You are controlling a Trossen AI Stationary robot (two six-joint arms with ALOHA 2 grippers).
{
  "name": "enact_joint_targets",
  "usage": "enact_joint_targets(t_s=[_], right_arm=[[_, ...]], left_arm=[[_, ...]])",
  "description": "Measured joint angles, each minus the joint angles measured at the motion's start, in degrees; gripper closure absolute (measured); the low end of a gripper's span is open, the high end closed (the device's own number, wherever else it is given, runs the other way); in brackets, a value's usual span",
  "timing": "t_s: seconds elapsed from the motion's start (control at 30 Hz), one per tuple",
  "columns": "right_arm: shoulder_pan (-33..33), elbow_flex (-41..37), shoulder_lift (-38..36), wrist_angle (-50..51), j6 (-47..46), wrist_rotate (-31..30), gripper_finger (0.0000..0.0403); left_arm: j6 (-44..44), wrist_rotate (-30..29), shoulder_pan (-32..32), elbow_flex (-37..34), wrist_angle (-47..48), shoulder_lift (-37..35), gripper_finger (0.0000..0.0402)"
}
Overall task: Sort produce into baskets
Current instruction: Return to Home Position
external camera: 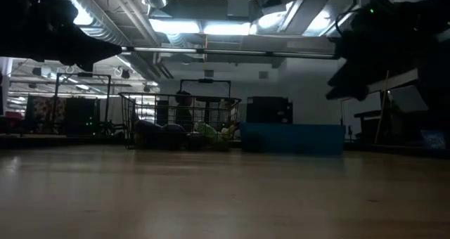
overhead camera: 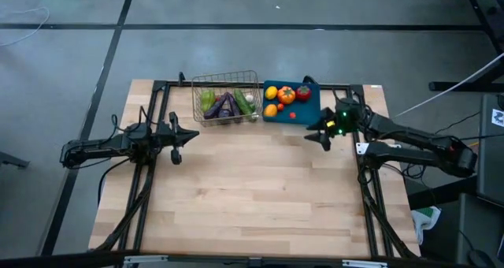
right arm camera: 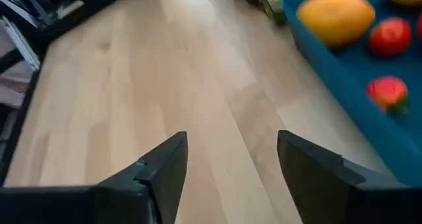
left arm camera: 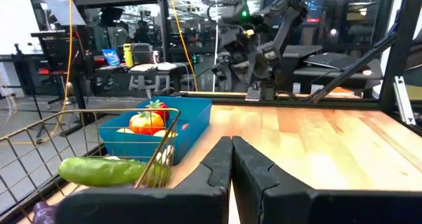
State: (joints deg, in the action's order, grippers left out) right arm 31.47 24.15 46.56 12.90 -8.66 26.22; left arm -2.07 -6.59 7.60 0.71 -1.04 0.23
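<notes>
Across the counter (overhead camera: pixel 252 197) I see everything sorted, greens (overhead camera: pixel 208 101) and eggplants (overhead camera: pixel 226 106) in the wire basket (overhead camera: pixel 194 102), tomatoes (overhead camera: pixel 286 95) and lemons (overhead camera: pixel 271 92) in the blue bin (overhead camera: pixel 313 110), so my right pincer (right arm camera: pixel 231 141) hangs wide nearby, empty, left pincer (left arm camera: pixel 232 141) closed.

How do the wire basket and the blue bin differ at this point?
The wire basket is see-through mesh; the blue bin is solid plastic. The basket's produce is mostly green and purple; the bin's is yellow, orange and red. Both are rectangular, side by side.

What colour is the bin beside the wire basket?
Solid blue. The bin shows best in the high view, right beside the wire basket.
</notes>
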Motion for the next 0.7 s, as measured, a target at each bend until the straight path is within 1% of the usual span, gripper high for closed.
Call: enact_joint_targets(t_s=[0.13,0.3,0.47,0.53,0.63,0.7], right_arm=[[0.0,-3.2,-3.4,-0.5,1.1,-1.7,0.0215],[0.0,-6.5,-8.1,-3.4,1.6,-1.7,0.0300],[0.0,-9.0,-12.7,-4.0,1.6,-1.7,0.0386],[0.0,-10.0,-14.3,-5.1,1.6,-1.7,0.0396],[0.0,-11.8,-16.4,-7.3,1.6,-2.1,0.0384],[0.0,-12.7,-17.8,-8.0,1.5,-3.6,0.0382]], left_arm=[[0.4,0.0,0.0,0.0,0.0,0.0,0.0394],[-0.1,0.0,0.0,0.0,0.0,0.0,0.0392],[-1.3,0.0,0.0,0.0,0.0,0.0,0.0399],[-1.3,0.0,0.0,0.0,0.0,0.0,0.0399],[-1.3,0.0,0.0,0.0,0.0,0.0,0.0396],[-1.3,0.0,0.0,0.0,0.0,0.0,0.0393]])
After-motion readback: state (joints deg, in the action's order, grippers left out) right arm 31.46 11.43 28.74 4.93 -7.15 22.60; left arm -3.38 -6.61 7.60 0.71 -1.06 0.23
